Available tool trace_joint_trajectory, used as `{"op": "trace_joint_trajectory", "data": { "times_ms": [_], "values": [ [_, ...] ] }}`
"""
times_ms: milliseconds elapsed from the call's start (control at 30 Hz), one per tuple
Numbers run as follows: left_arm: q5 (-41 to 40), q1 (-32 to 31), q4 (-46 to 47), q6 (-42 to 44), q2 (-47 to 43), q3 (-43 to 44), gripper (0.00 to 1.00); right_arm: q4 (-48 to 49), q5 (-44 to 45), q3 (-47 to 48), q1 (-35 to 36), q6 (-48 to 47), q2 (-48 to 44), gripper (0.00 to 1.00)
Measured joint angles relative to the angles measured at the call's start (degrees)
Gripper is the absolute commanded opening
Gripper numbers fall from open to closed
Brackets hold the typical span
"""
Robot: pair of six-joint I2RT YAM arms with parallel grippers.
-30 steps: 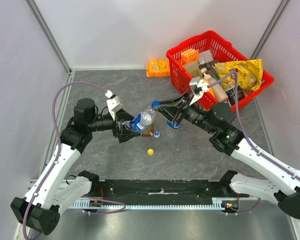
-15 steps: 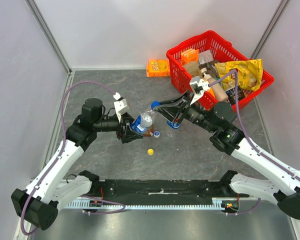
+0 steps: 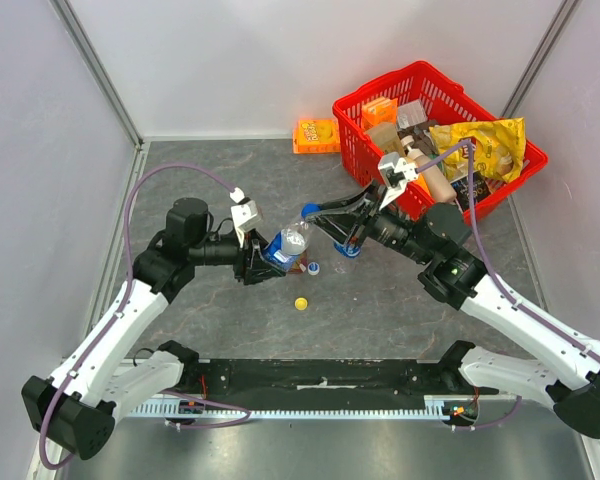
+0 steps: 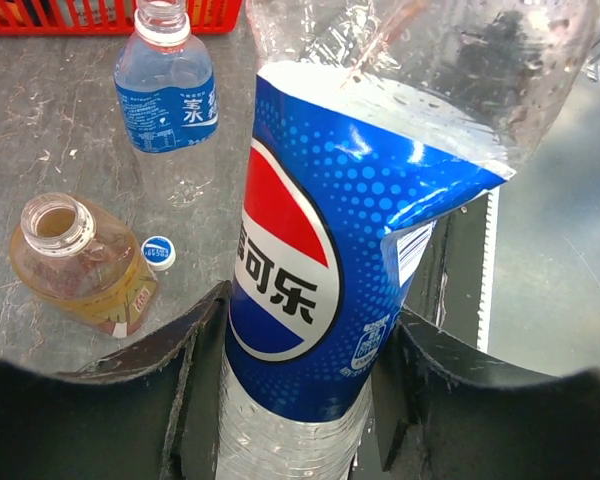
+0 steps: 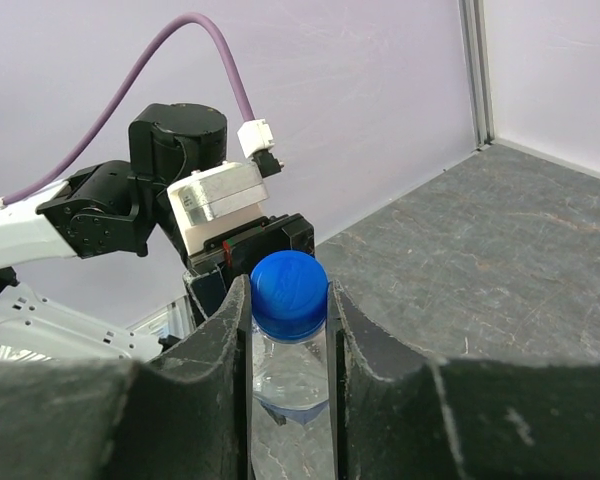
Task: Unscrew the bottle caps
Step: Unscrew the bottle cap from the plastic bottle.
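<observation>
A clear bottle with a blue label [image 3: 285, 243] is held tilted above the grey table between both arms. My left gripper [image 3: 263, 252] is shut on its lower body, and both fingers press the label of this bottle [image 4: 320, 280] in the left wrist view. My right gripper [image 5: 289, 290] is shut on its blue cap [image 5: 289, 285], also visible from above as the blue cap [image 3: 309, 209]. An amber bottle [image 4: 75, 262] stands uncapped beside a whitish-blue cap [image 4: 159, 252]. Another clear bottle [image 4: 168, 90] stands uncapped. A yellow cap [image 3: 301, 303] lies loose on the table.
A red basket [image 3: 365, 95] full of packets stands at the back right, close behind my right arm. An orange box [image 3: 316, 134] lies by the back wall. Side walls close in the table on the left and right.
My left gripper has closed from wide open onto the bottle's body, and the left arm has shifted slightly right. The right gripper has stayed still on the blue cap.
</observation>
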Motion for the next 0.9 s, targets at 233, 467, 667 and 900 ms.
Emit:
{"op": "trace_joint_trajectory", "data": {
  "times_ms": [233, 467, 667, 900],
  "values": [
    [-5.3, -0.3, -2.4, 0.0, -0.3, 0.0, 0.32, -0.7, -0.4, 0.0, -0.1, 0.0, 0.0, 0.8],
    [-12.1, -0.7, -6.0, -0.2, -0.3, 0.0, 0.28, -2.9, 0.2, 0.0, -0.7, 0.3, 0.0, 0.98],
    [-18.5, -2.6, -6.8, -1.0, -2.4, -1.5, 0.25, -3.5, 2.6, 0.0, -1.5, 3.5, 0.4, 0.98],
    [-22.4, -3.7, -6.7, -2.1, -6.2, -4.9, 0.24, -3.6, 5.7, 0.0, -1.6, 7.9, 4.6, 0.8]
  ]
}}
